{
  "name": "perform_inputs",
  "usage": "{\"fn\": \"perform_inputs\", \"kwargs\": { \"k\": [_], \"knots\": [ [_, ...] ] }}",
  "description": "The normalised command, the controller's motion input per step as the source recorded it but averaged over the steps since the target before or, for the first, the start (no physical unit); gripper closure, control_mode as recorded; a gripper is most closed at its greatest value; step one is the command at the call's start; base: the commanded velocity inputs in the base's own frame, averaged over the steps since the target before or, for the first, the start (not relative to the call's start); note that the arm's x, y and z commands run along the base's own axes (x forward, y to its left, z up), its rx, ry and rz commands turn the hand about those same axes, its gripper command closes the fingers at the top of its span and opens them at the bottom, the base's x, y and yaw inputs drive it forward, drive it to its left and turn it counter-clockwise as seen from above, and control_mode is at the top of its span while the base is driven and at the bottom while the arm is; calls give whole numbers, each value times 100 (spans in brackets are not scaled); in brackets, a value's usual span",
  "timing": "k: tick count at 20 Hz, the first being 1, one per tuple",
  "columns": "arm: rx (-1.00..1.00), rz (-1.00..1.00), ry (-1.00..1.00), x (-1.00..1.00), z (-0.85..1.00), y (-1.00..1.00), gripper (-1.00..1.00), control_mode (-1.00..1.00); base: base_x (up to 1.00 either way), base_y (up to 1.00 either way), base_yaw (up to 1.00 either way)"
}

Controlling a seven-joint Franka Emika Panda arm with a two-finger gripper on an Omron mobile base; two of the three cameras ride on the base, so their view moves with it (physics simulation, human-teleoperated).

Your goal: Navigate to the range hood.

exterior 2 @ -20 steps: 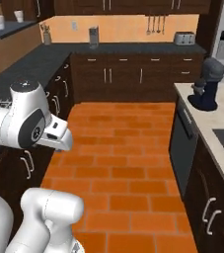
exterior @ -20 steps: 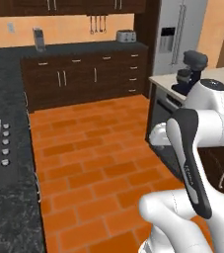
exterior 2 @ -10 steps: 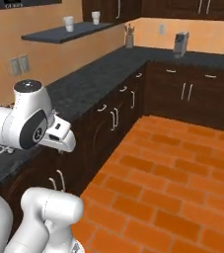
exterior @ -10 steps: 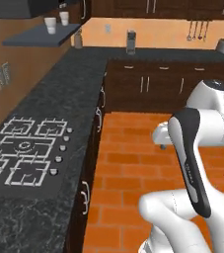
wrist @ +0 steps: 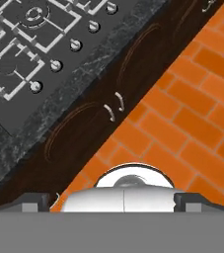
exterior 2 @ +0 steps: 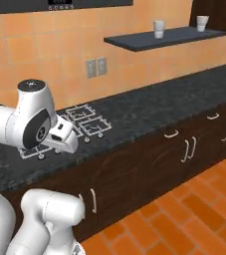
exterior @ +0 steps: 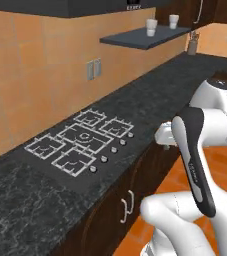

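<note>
- Left base view: the range hood (exterior: 85,6) runs along the top edge, a flat, dark grey-black front with a small display of tiny light marks, high on the wall above and slightly right of the cooktop (exterior: 77,145). The cooktop is a matte black slab with thin white burner grates and a row of small round metal knobs along its near edge, set into a speckled black stone worktop (exterior: 15,210). The base looks close to the worktop, so the drive seems largely done; what is left, I judge, is squaring up under the hood.
- Right base view: the range hood (exterior 2: 64,4) shows as a dark strip at the top left, above an orange tiled wall with a pair of grey wall outlets (exterior 2: 96,66). A dark floating shelf (exterior 2: 164,38) to the right carries two white cups (exterior 2: 158,28). Dark wood cabinets with curved metal handles stand below the worktop, over an orange brick-pattern floor (exterior 2: 194,214).
- Hand view: the camera looks down on the cooktop (wrist: 29,44), the cabinet doors (wrist: 91,123) and the brick floor. The two dark tips of the pincer (wrist: 112,201) sit well apart at the bottom edge, with nothing between them, so it appears wide, though only the tips show.
</note>
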Motion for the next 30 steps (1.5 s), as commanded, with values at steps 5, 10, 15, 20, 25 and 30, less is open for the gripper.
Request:
{"fn": "perform_inputs", "kwargs": {
  "k": [5, 10, 15, 20, 25, 30],
  "knots": [
    [0, 0, 0, 0, 0, 0, -100, 100, 1, -50, 89],
    [0, 0, 0, 0, 0, 0, -100, 100, 15, -100, 45],
    [0, 0, 0, 0, 0, 0, -100, 100, 95, -76, 56],
    [0, 0, 0, 0, 0, 0, -100, 100, 89, -75, 52],
    [0, 0, 0, 0, 0, 0, -100, 100, 2, -8, 5],
    [0, 0, 0, 0, 0, 0, -100, 100, 0, 0, 0]
  ]
}}
